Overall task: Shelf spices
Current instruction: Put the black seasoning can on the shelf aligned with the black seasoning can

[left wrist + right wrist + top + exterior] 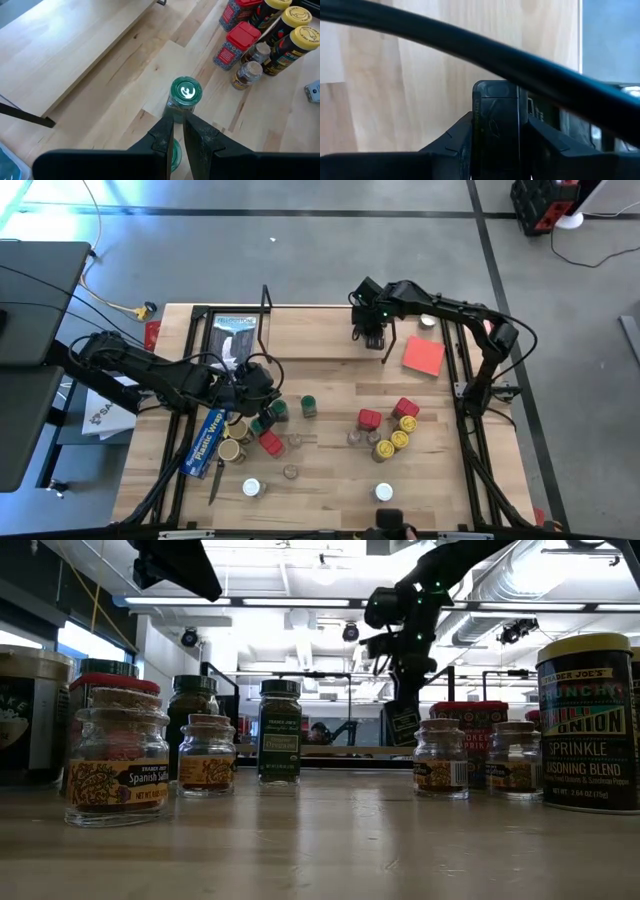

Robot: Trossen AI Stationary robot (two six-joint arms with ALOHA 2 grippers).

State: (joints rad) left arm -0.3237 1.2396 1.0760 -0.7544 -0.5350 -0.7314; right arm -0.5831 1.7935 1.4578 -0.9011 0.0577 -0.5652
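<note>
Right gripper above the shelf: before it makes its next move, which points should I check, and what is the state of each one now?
1. The dark jar sits gripped between the jaws of the right gripper: ok.
2. The right gripper is over the board of the shelf: ok.
3. The bottom of the dark jar rests on the board: cannot tell.
4. The board beside the right gripper is bare, and the red sheet lies apart from it: ok.
5. The left gripper is away from the shelf, over the table by a green-lidded jar: ok.
</note>
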